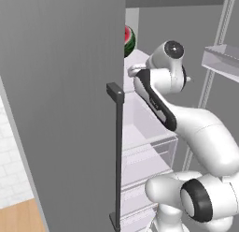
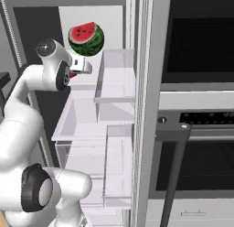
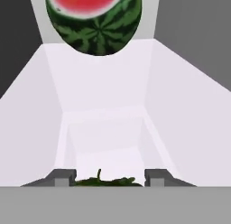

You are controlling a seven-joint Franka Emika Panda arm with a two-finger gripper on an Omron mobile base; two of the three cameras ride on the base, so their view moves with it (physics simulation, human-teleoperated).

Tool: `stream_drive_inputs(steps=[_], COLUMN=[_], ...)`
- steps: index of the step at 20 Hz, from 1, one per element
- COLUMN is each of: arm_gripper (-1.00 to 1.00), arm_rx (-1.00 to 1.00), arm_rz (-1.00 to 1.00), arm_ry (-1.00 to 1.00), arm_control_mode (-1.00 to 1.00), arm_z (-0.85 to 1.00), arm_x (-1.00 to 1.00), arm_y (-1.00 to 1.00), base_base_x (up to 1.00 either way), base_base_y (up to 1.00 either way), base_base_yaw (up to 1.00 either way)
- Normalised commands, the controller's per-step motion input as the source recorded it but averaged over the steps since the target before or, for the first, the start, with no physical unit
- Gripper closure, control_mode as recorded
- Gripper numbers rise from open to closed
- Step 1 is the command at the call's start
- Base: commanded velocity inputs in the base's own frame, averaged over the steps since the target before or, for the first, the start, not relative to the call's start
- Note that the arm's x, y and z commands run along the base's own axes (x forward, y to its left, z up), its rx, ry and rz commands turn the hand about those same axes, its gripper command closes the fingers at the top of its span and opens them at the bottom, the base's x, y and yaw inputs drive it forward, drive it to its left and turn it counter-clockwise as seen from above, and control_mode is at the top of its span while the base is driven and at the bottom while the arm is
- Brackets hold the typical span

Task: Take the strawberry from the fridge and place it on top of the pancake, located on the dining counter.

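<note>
The arm reaches into the open fridge (image 2: 114, 111), its gripper (image 3: 108, 179) low over a white shelf. In the hand view the two fingertips (image 3: 63, 177) stand well apart, and between them lies the dark green leafy top of the strawberry (image 3: 104, 180), filling nearly the whole gap. The fingers bracket the berry, but whether they touch it cannot be told. In the right base view a small spot of red shows just beside the hand (image 2: 77, 66), under its near edge.

Ahead of the hand and above it, at the back of the same shelf, sits the cut watermelon (image 3: 94, 21), its red face turned up and toward the hand, its striped green rind toward the shelf. It stands well apart from the fingertips, with bare white shelf between.

To either side of the hand the grey walls of the shelf space (image 3: 189, 123) rise and draw in toward the back, leaving a clear channel straight ahead. Below the hand, in the right base view, clear drawers and door bins (image 2: 116, 79) stack downward; no contents can be made out in them.

In the left base view the grey fridge door (image 1: 60, 105) stands close beside the arm, its dark bar handle (image 1: 117, 156) near the elbow, and the door's edge hides part of the watermelon. Across from the hand, past the fridge's side, is the black wall oven (image 2: 201, 130).
</note>
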Motion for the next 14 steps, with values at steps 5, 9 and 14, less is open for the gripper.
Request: stream_drive_inputs(steps=[5, 9, 14], arm_gripper=[1.0, 1.0, 1.0], arm_rx=[0.0, 0.0, 0.0], arm_rz=[0.0, 0.0, 0.0], arm_ry=[0.0, 0.0, 0.02], arm_control_mode=[-1.0, -1.0, -1.0], arm_z=[0.02, 0.0, -0.11], arm_x=[-1.0, -0.96, -0.48], arm_y=[0.0, 0.0, 0.0], base_base_x=[0.0, 0.0, 0.0], base_base_y=[0.0, 0.0, 0.0], base_base_yaw=[0.0, 0.0, 0.0])
